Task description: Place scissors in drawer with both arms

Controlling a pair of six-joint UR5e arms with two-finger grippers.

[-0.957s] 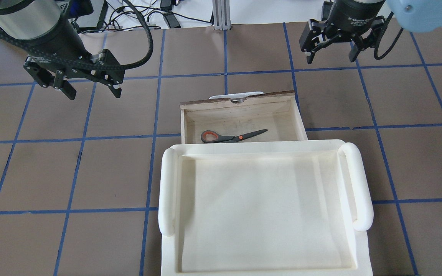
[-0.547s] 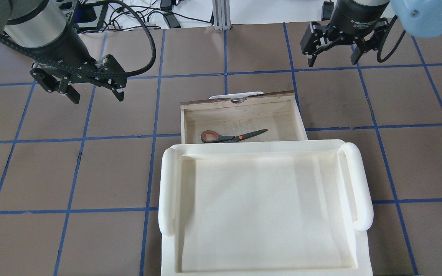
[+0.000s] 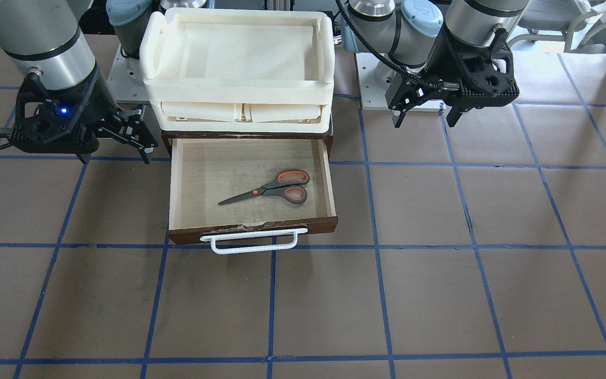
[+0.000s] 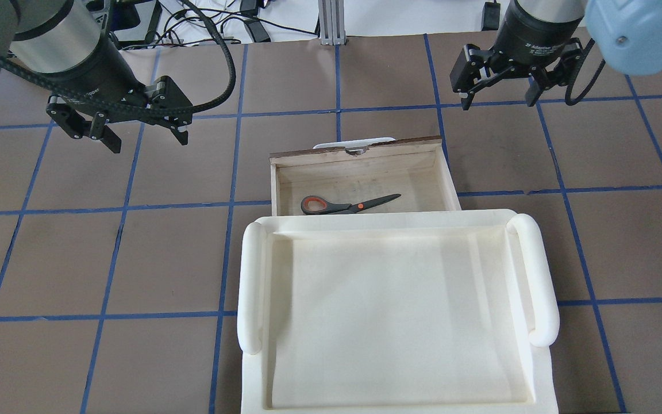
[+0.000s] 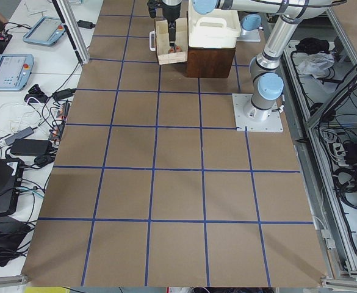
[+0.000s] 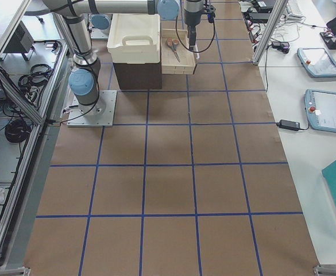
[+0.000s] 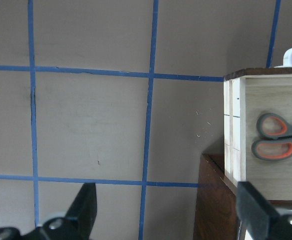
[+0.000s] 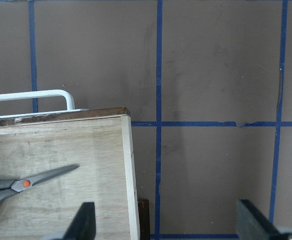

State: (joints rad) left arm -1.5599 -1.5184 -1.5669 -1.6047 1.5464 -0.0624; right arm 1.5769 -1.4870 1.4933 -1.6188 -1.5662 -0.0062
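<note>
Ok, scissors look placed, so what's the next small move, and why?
Probably bring the right gripper toward the white handle to push the drawer shut: the scissors already lie flat inside, and both it and the left gripper are empty, jaws open.

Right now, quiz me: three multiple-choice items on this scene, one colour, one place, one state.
1. What colour is the handle on the drawer?
A. white
B. blue
C. black

2. Where are the scissors?
A. in front of the handle
B. inside the drawer
C. under the drawer

3. How are the left gripper and the right gripper?
A. both shut on the scissors
B. left shut on the handle
C. both open, holding nothing

Answers:
1 A: a white bar sits on the dark-brown front.
2 B: they lie flat on the drawer's pale plywood floor.
3 C: the fingers are spread, and each gripper is off to its own side of the drawer, clear of it.
</note>
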